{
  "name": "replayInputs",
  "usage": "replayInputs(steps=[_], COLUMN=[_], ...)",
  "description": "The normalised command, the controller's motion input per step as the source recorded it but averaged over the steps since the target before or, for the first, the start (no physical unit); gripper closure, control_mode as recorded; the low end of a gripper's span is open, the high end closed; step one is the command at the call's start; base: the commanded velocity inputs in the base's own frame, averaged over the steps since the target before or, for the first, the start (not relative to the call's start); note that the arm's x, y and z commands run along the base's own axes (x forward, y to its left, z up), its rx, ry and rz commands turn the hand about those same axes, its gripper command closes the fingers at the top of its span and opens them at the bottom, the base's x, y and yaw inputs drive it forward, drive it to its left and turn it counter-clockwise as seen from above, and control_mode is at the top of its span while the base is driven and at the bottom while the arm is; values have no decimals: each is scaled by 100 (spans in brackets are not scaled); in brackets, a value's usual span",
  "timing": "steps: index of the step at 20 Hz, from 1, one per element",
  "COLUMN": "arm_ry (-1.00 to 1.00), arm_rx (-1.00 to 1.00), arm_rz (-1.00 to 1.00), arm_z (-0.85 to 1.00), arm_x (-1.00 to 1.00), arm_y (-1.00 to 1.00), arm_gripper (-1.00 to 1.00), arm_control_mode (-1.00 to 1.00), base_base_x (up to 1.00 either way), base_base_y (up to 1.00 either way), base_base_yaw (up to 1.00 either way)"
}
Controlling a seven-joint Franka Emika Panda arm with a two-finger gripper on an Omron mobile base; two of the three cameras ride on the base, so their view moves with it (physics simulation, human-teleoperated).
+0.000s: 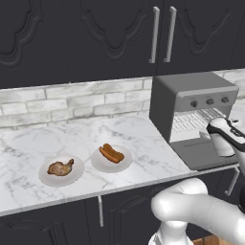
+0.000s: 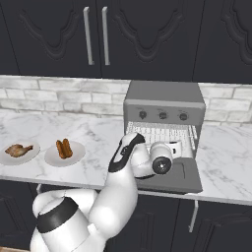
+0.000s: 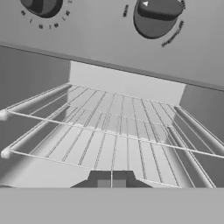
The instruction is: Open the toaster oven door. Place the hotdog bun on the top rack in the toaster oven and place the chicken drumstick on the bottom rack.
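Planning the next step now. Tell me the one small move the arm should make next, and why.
Probably pull back from the toaster oven and swing toward the hotdog bun: the toaster oven door already lies open, both racks look bare, and the gripper holds nothing.

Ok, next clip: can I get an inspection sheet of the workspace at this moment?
Surface: marble counter, with two plates.
Job's things: oven with door folded down flat; both racks bare. Bun on right plate, drumstick on left plate.
Clutter: nothing seen.
Tool: tool shut, empty, facing the oven's open mouth.
Cables: nothing seen.
Surroundings: brick backsplash, dark cabinets above and below.
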Motion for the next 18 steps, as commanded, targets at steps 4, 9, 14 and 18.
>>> replayInputs(steps=[4, 9, 14, 18], arm_ry=[0, 0, 0, 2], arm_rx=[1, 2, 2, 0], arm_rz=[0, 0, 0, 0], arm_z=[-4, -14, -18, -18], arm_x=[12, 13, 13, 22], arm_y=[0, 0, 0, 0], arm_gripper=[100, 100, 100, 100], arm_control_mode=[-100, -100, -100, -100], base_base_x=[0, 0, 0, 0], base_base_y=[0, 0, 0, 0], base_base_yaw=[0, 0, 0, 0])
